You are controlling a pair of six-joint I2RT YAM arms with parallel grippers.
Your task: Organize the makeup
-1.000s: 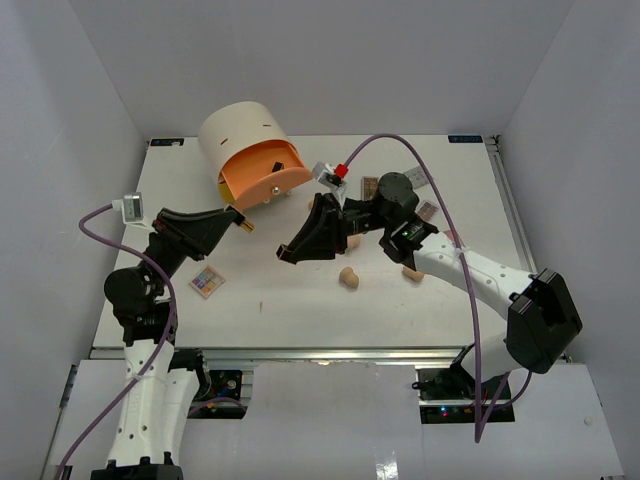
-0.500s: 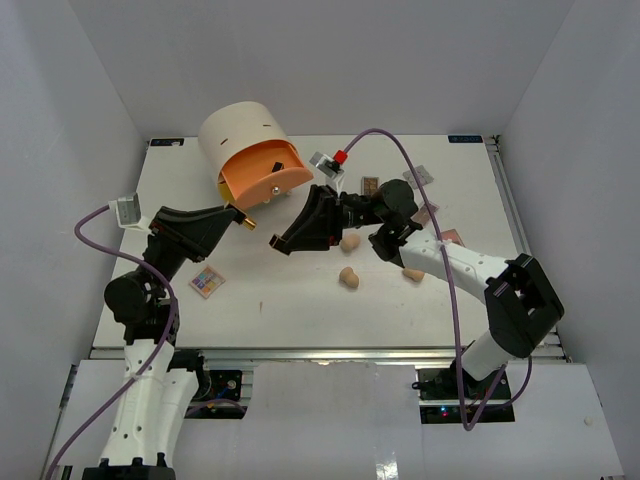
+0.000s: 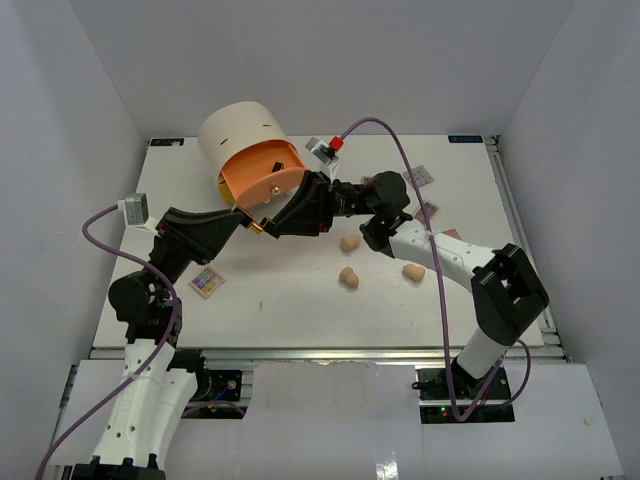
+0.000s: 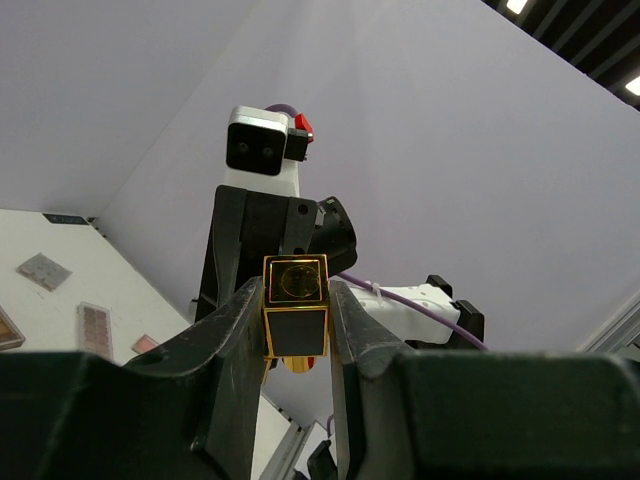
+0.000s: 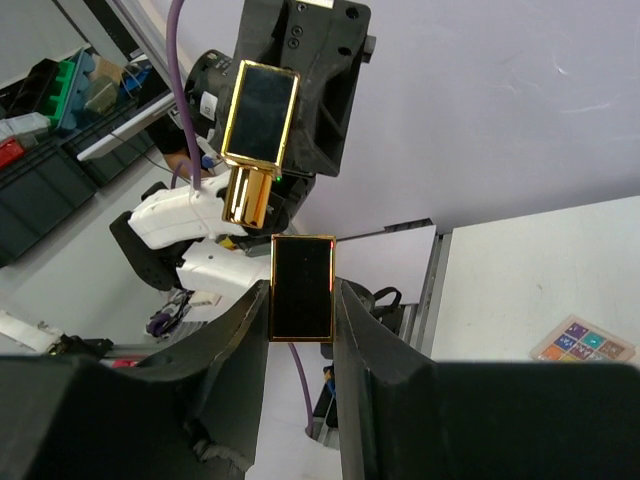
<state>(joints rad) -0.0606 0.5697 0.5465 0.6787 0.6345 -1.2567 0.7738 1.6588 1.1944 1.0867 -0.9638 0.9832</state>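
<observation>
My left gripper (image 4: 296, 300) is shut on a black-and-gold lipstick tube (image 4: 295, 318), held in the air beside the drawer unit. The right wrist view shows that same tube (image 5: 258, 112) with its gold inner barrel (image 5: 245, 196) pointing at my right gripper (image 5: 302, 300), which is shut on a black cap with gold edges (image 5: 302, 288). From above, the two gripper tips nearly meet: left gripper (image 3: 250, 222), right gripper (image 3: 272, 228). Three tan sponges (image 3: 350, 242) (image 3: 348, 278) (image 3: 413, 272) lie on the table. A multicoloured palette (image 3: 207, 282) lies near the left arm, and a grey palette (image 3: 420, 177) at the back right.
The round cream drawer unit (image 3: 238, 130) stands at the back left with its orange drawer (image 3: 262, 180) pulled out, just behind the meeting grippers. More flat palettes (image 4: 95, 328) lie behind the right arm. White walls (image 3: 60, 120) enclose the table on three sides.
The right gripper has swung left and toward the back with the cap, up to the left gripper's tip. The left gripper has edged right and higher with the tube.
</observation>
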